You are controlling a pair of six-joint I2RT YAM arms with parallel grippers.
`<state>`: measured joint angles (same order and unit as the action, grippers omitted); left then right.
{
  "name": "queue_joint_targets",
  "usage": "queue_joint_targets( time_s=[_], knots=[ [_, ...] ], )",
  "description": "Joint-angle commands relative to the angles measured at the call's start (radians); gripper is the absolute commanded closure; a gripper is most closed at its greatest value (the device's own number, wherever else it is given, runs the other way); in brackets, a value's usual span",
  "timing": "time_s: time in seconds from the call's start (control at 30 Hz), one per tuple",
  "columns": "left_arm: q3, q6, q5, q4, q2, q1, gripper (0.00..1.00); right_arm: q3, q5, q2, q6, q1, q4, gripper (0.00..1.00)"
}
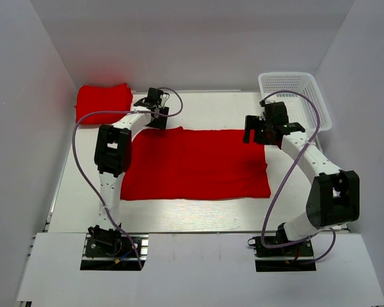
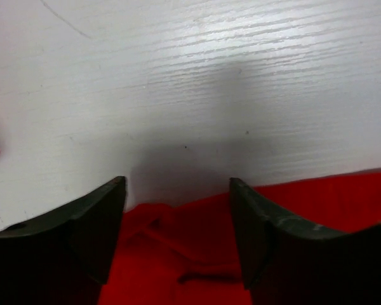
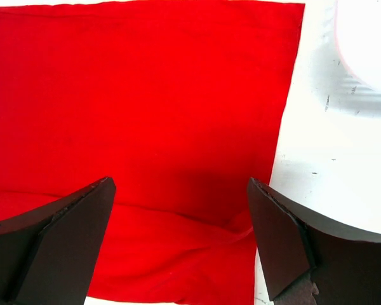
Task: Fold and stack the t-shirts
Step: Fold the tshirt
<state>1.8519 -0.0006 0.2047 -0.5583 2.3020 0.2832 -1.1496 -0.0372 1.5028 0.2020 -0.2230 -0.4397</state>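
A red t-shirt (image 1: 195,164) lies spread flat as a wide rectangle in the middle of the white table. A second red t-shirt (image 1: 103,100) sits folded at the far left corner. My left gripper (image 1: 155,110) is open and empty over the spread shirt's far left corner; the left wrist view shows that crumpled corner (image 2: 178,248) between my fingers (image 2: 105,222). My right gripper (image 1: 264,130) is open and empty over the shirt's far right corner; the right wrist view shows the red cloth (image 3: 146,108) and its folded edge below my fingers (image 3: 276,235).
A white plastic mesh basket (image 1: 294,96) stands at the far right, just behind my right arm. White walls close in the table on the left, back and right. Bare white tabletop (image 2: 197,82) lies beyond the shirt's far edge.
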Motion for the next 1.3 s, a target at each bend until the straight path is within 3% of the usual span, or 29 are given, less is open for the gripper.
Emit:
queue_joint_targets(
  time_s=[0.0,0.03,0.07,0.33,0.4,0.53,0.83,1.27],
  knots=[
    [-0.046,-0.021,0.039,-0.022,0.007,0.001,0.28,-0.032,-0.023,0.004,-0.006,0.002,0.018,0.10],
    [-0.062,-0.021,0.039,-0.005,0.007,0.001,0.31,-0.035,-0.024,0.007,-0.004,0.004,0.018,0.10],
    [-0.072,-0.021,0.039,-0.005,0.007,0.001,0.42,-0.036,-0.021,0.010,-0.006,0.001,0.021,0.10],
    [-0.088,-0.022,0.004,0.028,-0.012,0.001,0.80,-0.065,-0.015,0.051,-0.012,0.001,0.032,0.10],
    [-0.068,-0.022,0.004,0.028,-0.003,0.001,1.00,-0.091,-0.023,0.079,-0.010,0.001,0.044,0.10],
    [-0.065,-0.022,0.004,0.050,-0.022,-0.009,1.00,-0.140,-0.056,0.128,0.022,-0.001,0.056,0.10],
    [-0.309,-0.064,0.004,0.322,-0.284,-0.027,1.00,-0.287,-0.093,0.273,0.094,-0.009,0.067,0.10],
    [-0.318,-0.029,-0.073,0.394,-0.346,-0.027,1.00,-0.366,-0.211,0.402,0.116,-0.038,0.091,0.10]
  ],
)
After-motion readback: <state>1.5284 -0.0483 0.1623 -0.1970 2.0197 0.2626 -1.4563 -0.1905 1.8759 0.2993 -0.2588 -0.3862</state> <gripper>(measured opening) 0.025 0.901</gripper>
